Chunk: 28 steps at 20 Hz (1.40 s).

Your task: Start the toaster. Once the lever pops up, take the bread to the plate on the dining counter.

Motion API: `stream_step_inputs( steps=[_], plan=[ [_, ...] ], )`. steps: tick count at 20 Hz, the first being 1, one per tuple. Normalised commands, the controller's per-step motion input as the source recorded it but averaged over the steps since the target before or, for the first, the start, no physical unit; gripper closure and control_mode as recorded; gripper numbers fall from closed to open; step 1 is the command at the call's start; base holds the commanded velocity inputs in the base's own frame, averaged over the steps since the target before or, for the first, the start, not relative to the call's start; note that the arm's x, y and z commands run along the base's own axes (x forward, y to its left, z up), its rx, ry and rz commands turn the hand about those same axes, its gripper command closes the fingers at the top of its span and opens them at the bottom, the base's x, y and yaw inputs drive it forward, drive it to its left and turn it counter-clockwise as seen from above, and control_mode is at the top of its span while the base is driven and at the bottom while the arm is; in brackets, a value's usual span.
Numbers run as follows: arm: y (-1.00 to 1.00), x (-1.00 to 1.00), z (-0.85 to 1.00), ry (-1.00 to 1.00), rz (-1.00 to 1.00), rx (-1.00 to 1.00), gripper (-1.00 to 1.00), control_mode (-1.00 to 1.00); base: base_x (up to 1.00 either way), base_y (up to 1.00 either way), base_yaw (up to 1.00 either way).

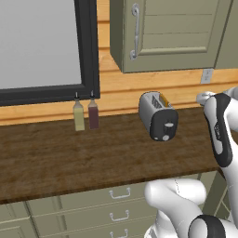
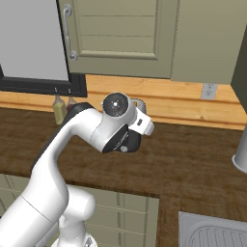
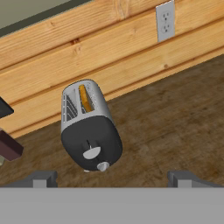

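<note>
The toaster stands near the back edge of the dark wood worktop, close to the wall. The bread sticks up in one slot. The gripper has its fingers wide apart, holding nothing, with the toaster's black end just ahead.
</note>
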Motion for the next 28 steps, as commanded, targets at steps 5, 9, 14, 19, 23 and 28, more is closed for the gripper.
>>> stream_step_inputs(
  steps=[5, 9, 14, 19, 23, 28],
  plan=[
    [0.00, 0.00, 0.00, 0.00, 0.00, 0.00, -1.00, -1.00, 0.00, 0.00, 0.00],
    [0.00, 0.00, 0.00, 0.00, 0.00, 0.00, -1.00, -1.00, 0.00, 0.00, 0.00],
    [0.00, 0.00, 0.00, 0.00, 0.00, 0.00, -1.00, -1.00, 0.00, 0.00, 0.00],
    [0.00, 0.00, 0.00, 0.00, 0.00, 0.00, -1.00, -1.00, 0.00, 0.00, 0.00],
    [0.00, 0.00, 0.00, 0.00, 0.00, 0.00, -1.00, -1.00, 0.00, 0.00, 0.00],
    [0.00, 0.00, 0.00, 0.00, 0.00, 0.00, -1.00, -1.00, 0.00, 0.00, 0.00]
  ],
)
